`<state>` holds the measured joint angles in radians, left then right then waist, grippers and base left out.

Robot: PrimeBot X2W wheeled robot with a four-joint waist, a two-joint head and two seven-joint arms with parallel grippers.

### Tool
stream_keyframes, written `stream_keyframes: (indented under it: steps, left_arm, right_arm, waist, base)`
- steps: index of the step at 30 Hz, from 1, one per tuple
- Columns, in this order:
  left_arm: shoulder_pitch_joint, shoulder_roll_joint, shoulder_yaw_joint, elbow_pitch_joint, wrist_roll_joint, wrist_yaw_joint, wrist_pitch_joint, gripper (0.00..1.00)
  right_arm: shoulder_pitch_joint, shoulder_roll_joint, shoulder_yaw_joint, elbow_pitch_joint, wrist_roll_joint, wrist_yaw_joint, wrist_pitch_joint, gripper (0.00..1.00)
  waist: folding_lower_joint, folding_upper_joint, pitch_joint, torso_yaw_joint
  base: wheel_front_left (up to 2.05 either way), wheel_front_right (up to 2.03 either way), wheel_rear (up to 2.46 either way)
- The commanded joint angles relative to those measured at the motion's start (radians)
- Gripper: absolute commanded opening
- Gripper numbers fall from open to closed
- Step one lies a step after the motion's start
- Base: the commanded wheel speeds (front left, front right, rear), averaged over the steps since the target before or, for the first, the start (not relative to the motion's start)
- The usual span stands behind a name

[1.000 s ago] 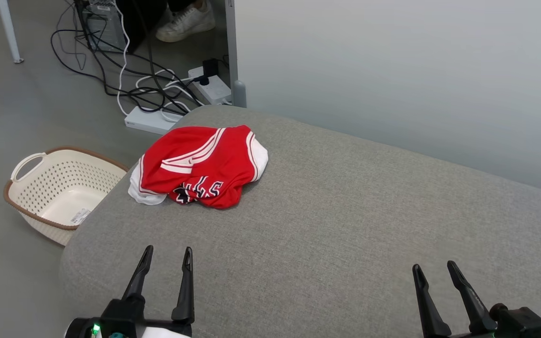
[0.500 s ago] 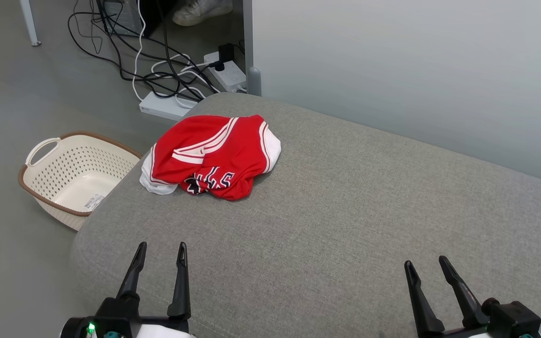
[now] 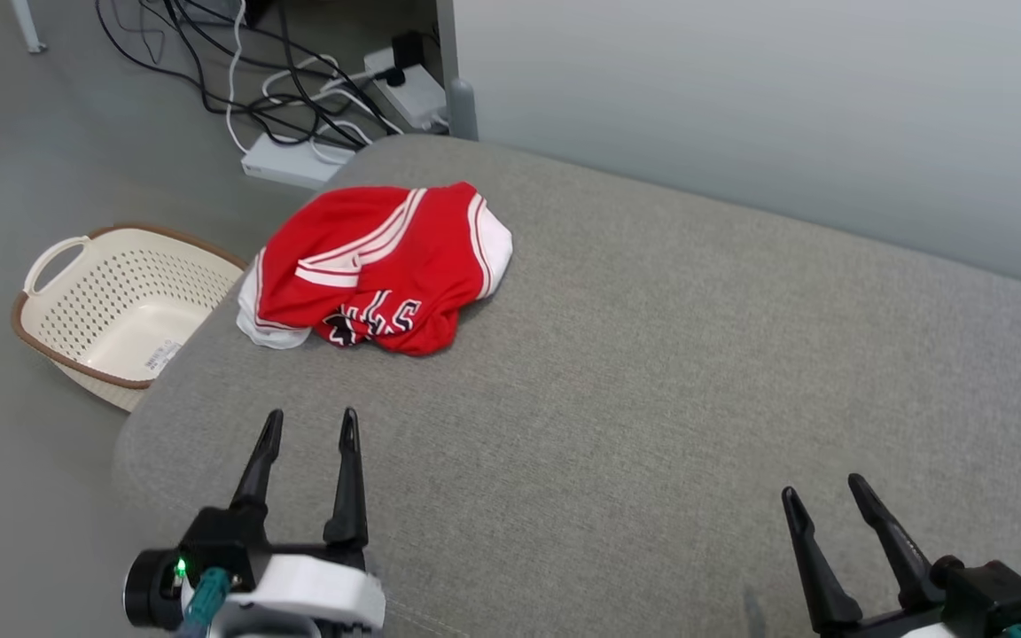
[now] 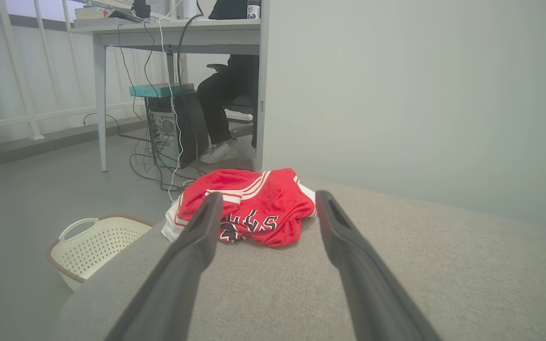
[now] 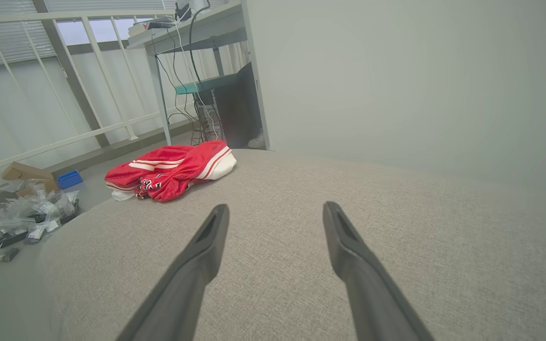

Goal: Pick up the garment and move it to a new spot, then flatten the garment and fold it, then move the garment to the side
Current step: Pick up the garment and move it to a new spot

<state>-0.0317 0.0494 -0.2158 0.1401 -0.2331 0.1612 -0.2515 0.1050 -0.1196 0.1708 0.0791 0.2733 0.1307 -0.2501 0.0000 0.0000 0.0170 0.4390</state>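
Observation:
The garment [image 3: 378, 266] is a crumpled red jersey with white trim and dark lettering, lying near the far left corner of the grey cushioned surface [image 3: 652, 372]. My left gripper [image 3: 311, 421] hovers open over the near left part of the surface, a short way before the garment, nothing between its fingers. In the left wrist view the garment [image 4: 249, 210] lies straight ahead between the open fingers. My right gripper [image 3: 821, 492] stands open and empty at the near right. The right wrist view has the garment [image 5: 171, 170] far off to the upper left.
A cream perforated laundry basket [image 3: 98, 310] stands on the floor left of the surface. Cables and power strips [image 3: 315, 106] lie on the floor behind. A pale partition wall [image 3: 741, 115] runs along the far side. A seated person's legs [image 4: 221, 113] show under a desk.
The head camera has shifted, so the whole scene sits a little higher. My left gripper has reached further forward toward the garment. The garment lies as before.

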Motion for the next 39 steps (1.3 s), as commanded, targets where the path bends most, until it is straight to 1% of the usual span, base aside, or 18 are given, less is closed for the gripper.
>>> stream_keyframes:
  steps: [1,7,12,13,17,20,24,28,35,39]
  left_arm:
    - [-0.068,0.001,0.027,-0.019,-0.015,0.012,-0.010,1.00]
    - [-0.157,0.001,0.052,0.026,-0.065,0.030,-0.010,1.00]
    - [-0.254,0.001,0.097,0.096,-0.101,0.023,-0.010,1.00]
    - [-0.254,0.001,0.097,0.096,-0.101,0.023,-0.010,1.00]
    - [-0.348,0.001,0.148,0.176,-0.132,0.004,-0.010,1.00]
    - [-0.425,0.001,0.181,0.248,-0.147,-0.022,-0.010,1.00]
    - [-0.530,0.001,0.210,0.369,-0.161,-0.053,-0.010,1.00]
    - [-0.642,0.001,0.236,0.539,-0.178,-0.078,-0.010,1.00]
    - [-0.830,0.020,0.291,0.823,-0.202,-0.086,-0.007,1.00]
    - [-0.919,0.050,0.304,0.955,-0.216,-0.078,-0.001,1.00]
  right_arm:
    - [-0.051,-0.028,0.024,-0.030,-0.003,0.000,-0.012,1.00]
    - [-0.101,-0.076,0.036,-0.042,0.002,0.000,-0.012,1.00]
    - [-0.141,-0.110,0.050,-0.051,0.007,0.000,-0.012,1.00]
    - [-0.141,-0.110,0.050,-0.051,0.007,0.000,-0.012,1.00]
    - [-0.176,-0.137,0.060,-0.058,0.011,0.000,-0.012,1.00]
    - [-0.202,-0.154,0.067,-0.065,0.013,0.000,-0.012,1.00]
    - [-0.239,-0.176,0.076,-0.070,0.018,0.000,-0.012,1.00]
    - [-0.272,-0.192,0.087,-0.076,0.023,0.000,-0.012,1.00]
    - [-0.330,-0.213,0.111,-0.090,0.033,0.000,-0.012,1.00]
    - [-0.357,-0.220,0.123,-0.096,0.038,0.000,-0.012,1.00]
  waist:
    - [0.0000,0.0000,0.044,-0.030]
    - [0.0000,0.0000,0.128,-0.081]
    - [0.0000,0.0000,0.199,-0.120]
    - [0.0000,0.0000,0.199,-0.120]
    - [0.0000,0.0000,0.260,-0.149]
    - [0.0000,0.0000,0.305,-0.169]
    - [0.0000,0.0000,0.361,-0.191]
    - [0.0000,0.0000,0.408,-0.210]
    - [0.0000,0.0000,0.489,-0.247]
    - [0.0000,0.0000,0.533,-0.269]
  base:
    - [0.00,0.00,0.00]
    - [0.00,0.00,0.00]
    - [0.00,0.00,0.00]
    - [0.00,0.00,0.00]
    - [0.00,0.00,0.00]
    - [0.00,0.00,0.00]
    - [0.00,0.00,0.00]
    - [0.00,0.00,0.00]
    - [0.00,0.00,0.00]
    - [0.00,0.00,0.00]
